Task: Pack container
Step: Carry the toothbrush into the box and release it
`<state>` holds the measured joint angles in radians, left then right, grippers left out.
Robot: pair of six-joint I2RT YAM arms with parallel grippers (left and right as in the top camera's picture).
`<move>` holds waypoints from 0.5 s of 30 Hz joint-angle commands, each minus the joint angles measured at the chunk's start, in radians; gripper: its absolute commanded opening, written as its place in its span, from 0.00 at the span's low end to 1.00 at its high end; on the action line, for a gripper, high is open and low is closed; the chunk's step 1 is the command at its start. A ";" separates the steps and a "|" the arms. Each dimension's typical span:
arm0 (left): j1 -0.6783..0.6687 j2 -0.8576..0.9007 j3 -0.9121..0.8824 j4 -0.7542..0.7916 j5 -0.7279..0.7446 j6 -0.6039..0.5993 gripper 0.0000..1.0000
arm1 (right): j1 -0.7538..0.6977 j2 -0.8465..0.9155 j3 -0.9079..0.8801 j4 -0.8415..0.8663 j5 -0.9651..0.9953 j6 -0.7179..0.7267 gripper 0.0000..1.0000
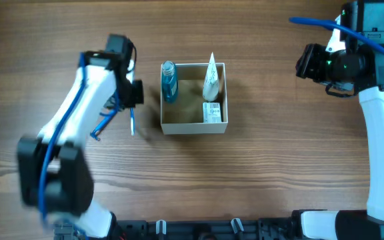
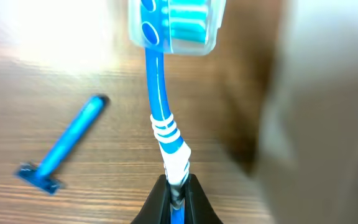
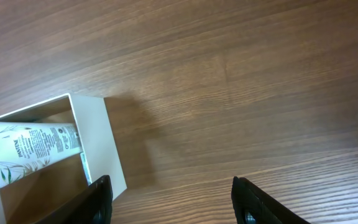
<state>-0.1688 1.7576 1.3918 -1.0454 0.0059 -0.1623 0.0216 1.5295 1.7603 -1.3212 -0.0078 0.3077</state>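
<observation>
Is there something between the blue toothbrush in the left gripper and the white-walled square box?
Nothing visible: only bare wood lies between the blue toothbrush and the white-walled square box. A blue bottle stands at the box's nearest wall.

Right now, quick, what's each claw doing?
Left claw: closed, holding the blue toothbrush.
Right claw: open, holding nothing.

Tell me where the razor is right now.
In the left wrist view the blue razor lies flat on the table, left of the toothbrush gripped by the left claw. Both are on the left arm's side of the container.
</observation>
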 commanded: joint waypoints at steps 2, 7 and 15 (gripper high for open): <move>-0.077 -0.266 0.037 0.037 0.034 0.189 0.04 | -0.003 -0.015 0.002 0.000 0.011 -0.020 0.62; -0.190 -0.352 0.037 0.050 0.093 0.474 0.04 | -0.003 -0.015 0.002 -0.001 0.011 -0.019 0.62; -0.353 -0.320 0.035 0.001 0.161 0.953 0.04 | -0.003 -0.015 0.002 -0.003 0.011 -0.020 0.62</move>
<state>-0.4648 1.4124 1.4303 -1.0351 0.0994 0.4503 0.0216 1.5295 1.7603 -1.3239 -0.0071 0.3073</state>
